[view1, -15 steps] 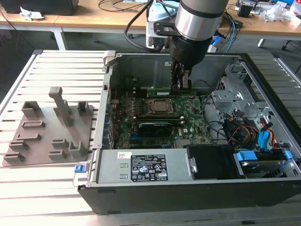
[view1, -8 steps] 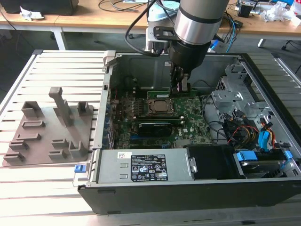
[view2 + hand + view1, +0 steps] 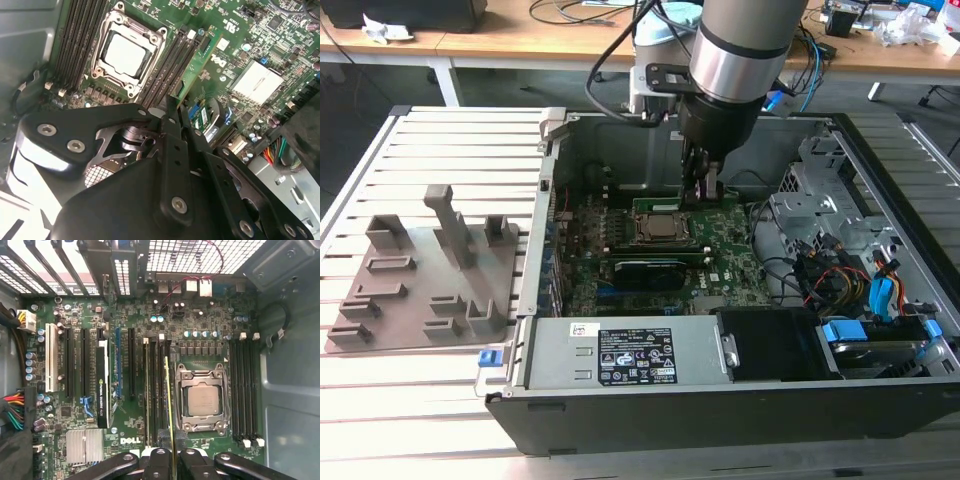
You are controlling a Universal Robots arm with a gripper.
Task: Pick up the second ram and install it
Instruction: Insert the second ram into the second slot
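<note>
My gripper (image 3: 173,460) is shut on one end of the second ram (image 3: 170,405), a slim green stick seen edge-on here. The stick hangs lengthwise over the dark memory slots (image 3: 155,390), between the processor socket (image 3: 202,400) and the expansion slots. In the second wrist view the fingers (image 3: 170,125) clamp the ram (image 3: 200,65), which runs along the slots beside the socket (image 3: 127,52). Whether it touches a slot I cannot tell. In the exterior view the gripper (image 3: 705,192) reaches down into the open computer case (image 3: 552,180) and holds the ram (image 3: 665,207) above the green motherboard (image 3: 725,255).
A black oblong card (image 3: 102,385) stands in an expansion slot close to the ram. A second bank of memory slots (image 3: 245,390) lies by the grey case wall. The power supply (image 3: 620,355) and cabled drive cage (image 3: 840,270) crowd the case. A grey fixture plate (image 3: 420,270) lies outside.
</note>
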